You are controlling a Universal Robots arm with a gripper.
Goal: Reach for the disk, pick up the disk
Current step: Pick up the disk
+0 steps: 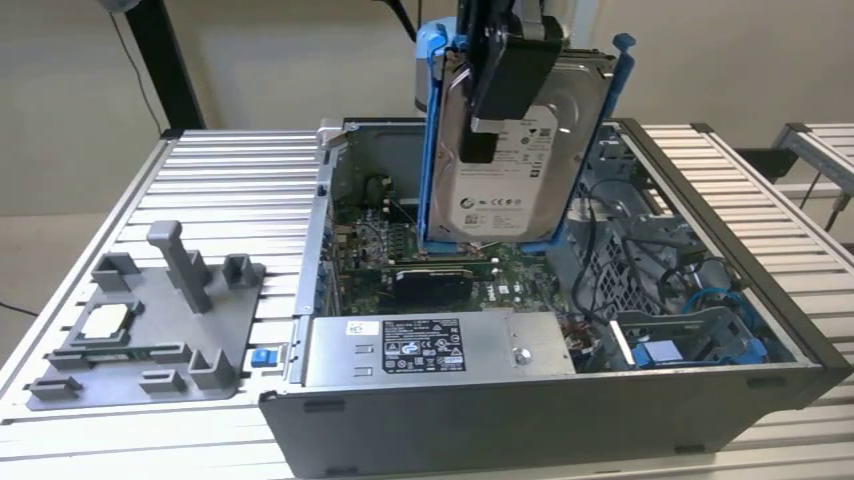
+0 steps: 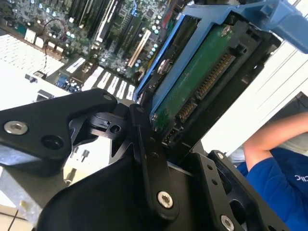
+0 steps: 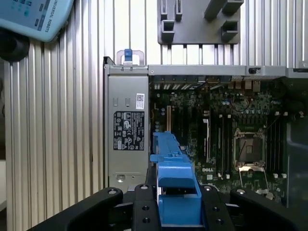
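The disk [image 1: 514, 150] hangs upright above the open computer case [image 1: 747, 330] in the exterior view, its long axis near vertical and its white-labelled face turned toward the camera. Blue rails [image 1: 434, 140] run down both long sides. The lower short edge sits just above the motherboard [image 1: 400, 250], clear of it; no case wall touches the drive. The bay to the exterior view's right holds cables and a blue bracket [image 1: 661, 352].

The gripper [image 1: 514, 60] descends from above and is clamped on the disk's upper end, with one black finger [image 1: 501, 90] lying across the labelled face. In the second wrist view the green circuit-board side of the disk [image 2: 202, 82] with its connector shows between the black fingers [image 2: 149, 159], which are narrowed onto the drive body.

In the first wrist view the blue rail [image 3: 173, 178] stands between the fingers over the motherboard [image 3: 226, 130], beside the power supply [image 3: 127, 134]. A grey fixture plate [image 1: 147, 330] lies on the slatted table [image 1: 227, 190], close beside the case.
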